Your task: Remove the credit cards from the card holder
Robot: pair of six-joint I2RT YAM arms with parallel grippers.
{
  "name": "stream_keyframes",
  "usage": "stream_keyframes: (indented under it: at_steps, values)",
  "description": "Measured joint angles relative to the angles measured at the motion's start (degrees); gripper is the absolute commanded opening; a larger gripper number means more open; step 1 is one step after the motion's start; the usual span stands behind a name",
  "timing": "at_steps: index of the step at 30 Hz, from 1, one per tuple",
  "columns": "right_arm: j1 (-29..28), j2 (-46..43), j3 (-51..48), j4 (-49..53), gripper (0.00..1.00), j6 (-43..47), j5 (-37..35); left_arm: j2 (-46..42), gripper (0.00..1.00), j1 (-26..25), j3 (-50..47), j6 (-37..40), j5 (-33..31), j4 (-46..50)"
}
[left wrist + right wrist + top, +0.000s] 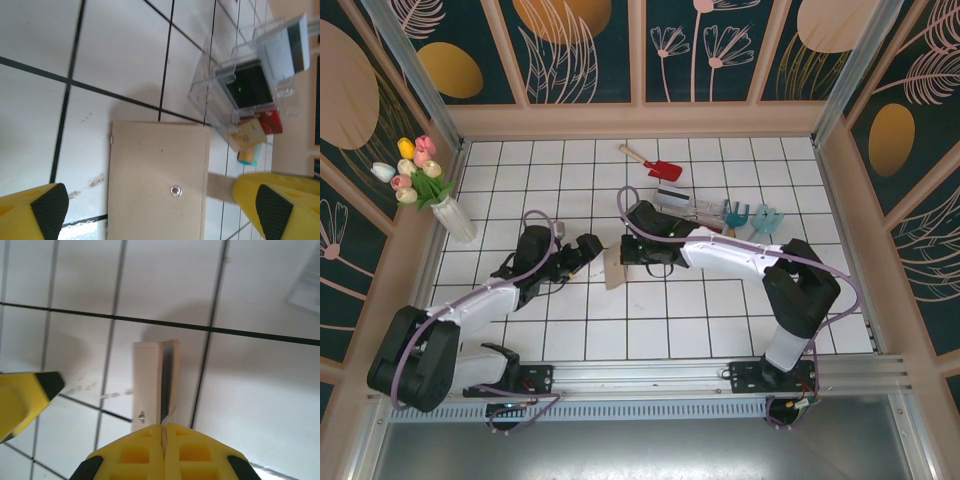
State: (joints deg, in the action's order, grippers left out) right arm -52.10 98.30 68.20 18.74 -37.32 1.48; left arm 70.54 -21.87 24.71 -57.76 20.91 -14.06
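Card holder [614, 273] sits just left of the middle of the desk [650, 320] in the top view. It shows as a tan scrap largely covered by both end effectors, and whether it is open or folded is hard to make out there. The left arm stretches from its base at 7 o'clock toward 1 o'clock, with the left end effector [592, 250] at the card holder's 10 o'clock side. The right arm rises from 5 o'clock, bends at a high elbow and lays its forearm toward 9 o'clock. The right end effector [628, 258] is over the card holder's right edge. A clear tray [703, 210] stands near, at 2 o'clock from it.

In the left wrist view the card holder [150, 170] shows one tan cover with a metal snap [175, 190], its lower part cut off by the frame. The left end effector [160, 207] is spread wide, with black-padded fingers [47, 210] at 8 and 4 o'clock and the cover between them. At 1 o'clock the clear tray [210, 95] holds a dark card [249, 87] and a pale card [280, 50], both upright. Smaller things beyond it are too blurred to name.

In the right wrist view the card holder [146, 380] is nearly edge-on, two tan covers with a dark slit between, and its contents are hidden. The right end effector [164, 432], at 6 o'clock, is pressed together and pinches the card holder's near edge. Whether a card is caught too, I cannot tell.
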Motion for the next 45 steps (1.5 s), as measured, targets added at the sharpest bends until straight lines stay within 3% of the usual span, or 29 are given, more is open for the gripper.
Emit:
stream_keyframes:
  at_steps: [9,13,22,27,36,45]
  values:
    - [-5.1,4.0,7.6,1.2,0.0,-2.7,-0.5,-7.8,0.98,4.5,-6.8,-8.3,-4.9,-2.9]
    - [-5.8,6.4,9.0,1.7,0.0,-5.0,-2.5,-10.1,0.98,7.3,-8.7,-8.5,-4.9,-2.4]
    - [-5.6,6.1,7.6,5.6,0.01,-7.8,-8.1,-13.6,0.98,7.6,-9.6,-5.3,-2.5,-0.7]
    - [-4.0,3.5,2.0,5.8,0.01,-7.7,-8.6,-14.8,0.93,7.6,-9.7,-2.0,1.2,0.9]
    - [1.0,-0.6,-5.0,5.4,0.02,-4.9,-7.0,-13.0,0.72,7.6,-8.9,0.9,7.7,2.6]
    - [5.3,-1.7,-7.5,3.7,0.01,0.0,-3.0,-4.9,0.69,6.1,-1.5,2.5,11.1,6.9]
